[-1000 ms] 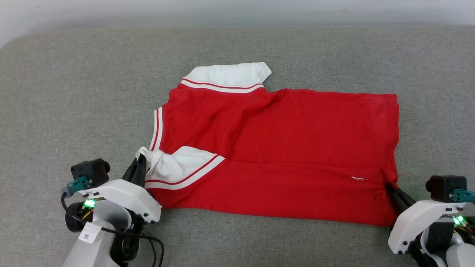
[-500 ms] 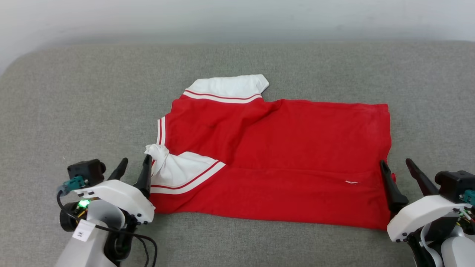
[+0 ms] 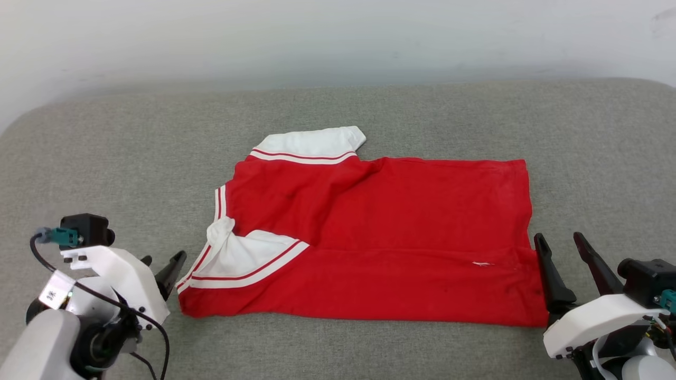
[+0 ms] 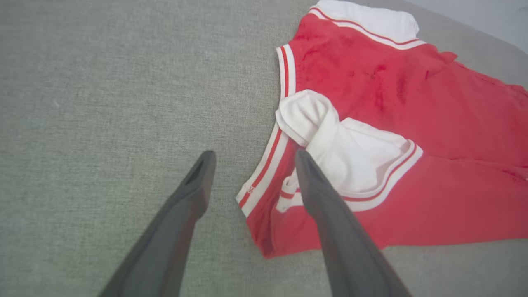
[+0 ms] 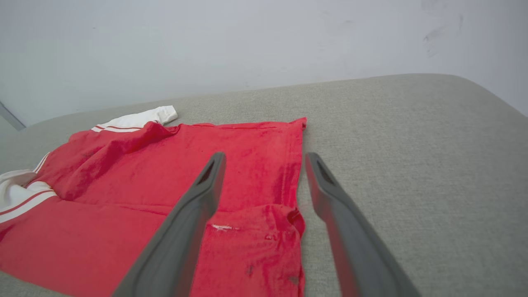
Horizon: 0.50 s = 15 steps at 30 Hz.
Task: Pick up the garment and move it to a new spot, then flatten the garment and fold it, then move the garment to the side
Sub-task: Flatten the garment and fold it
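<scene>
The red shirt (image 3: 380, 237) lies partly folded at the middle of the frame on the grey surface (image 3: 105, 158). The left claw (image 3: 161, 262), lower left, and the right claw (image 3: 559, 245), lower right, are both released and empty, just beside the shirt's near corners.

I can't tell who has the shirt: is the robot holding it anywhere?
Nothing is held. The left gripper and right gripper are both open beside the garment's near corners.
</scene>
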### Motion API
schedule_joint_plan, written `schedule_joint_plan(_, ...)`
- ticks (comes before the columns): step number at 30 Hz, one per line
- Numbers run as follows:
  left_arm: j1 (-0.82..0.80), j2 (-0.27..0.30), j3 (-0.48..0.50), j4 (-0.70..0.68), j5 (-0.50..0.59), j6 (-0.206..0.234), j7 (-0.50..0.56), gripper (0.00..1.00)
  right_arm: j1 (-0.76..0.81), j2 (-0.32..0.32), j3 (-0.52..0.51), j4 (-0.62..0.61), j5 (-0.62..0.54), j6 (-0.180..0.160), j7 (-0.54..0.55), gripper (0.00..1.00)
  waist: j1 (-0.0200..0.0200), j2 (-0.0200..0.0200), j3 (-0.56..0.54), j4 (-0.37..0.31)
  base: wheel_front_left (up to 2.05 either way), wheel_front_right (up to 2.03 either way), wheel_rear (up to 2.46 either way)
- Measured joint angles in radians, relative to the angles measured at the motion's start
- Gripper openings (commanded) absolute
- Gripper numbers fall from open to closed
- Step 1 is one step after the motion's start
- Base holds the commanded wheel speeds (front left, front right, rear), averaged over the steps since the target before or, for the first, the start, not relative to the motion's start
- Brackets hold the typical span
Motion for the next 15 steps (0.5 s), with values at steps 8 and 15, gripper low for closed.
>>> schedule_joint_plan(8,0.034,0.064,-0.017,-0.113,-0.068,0.057,0.238,1.00,-0.009,0.016,0.016,-0.009,0.005,0.000,0.002,1.00,0.0000,0.0000,0.037,-0.032,0.00,0.00,0.00)
schedule_joint_plan(15,0.044,0.070,-0.030,-0.075,-0.088,0.070,0.300,1.00,-0.038,0.023,0.027,0.009,0.021,0.000,-0.002,1.00,0.0000,0.0000,0.090,-0.067,0.00,0.00,0.00)
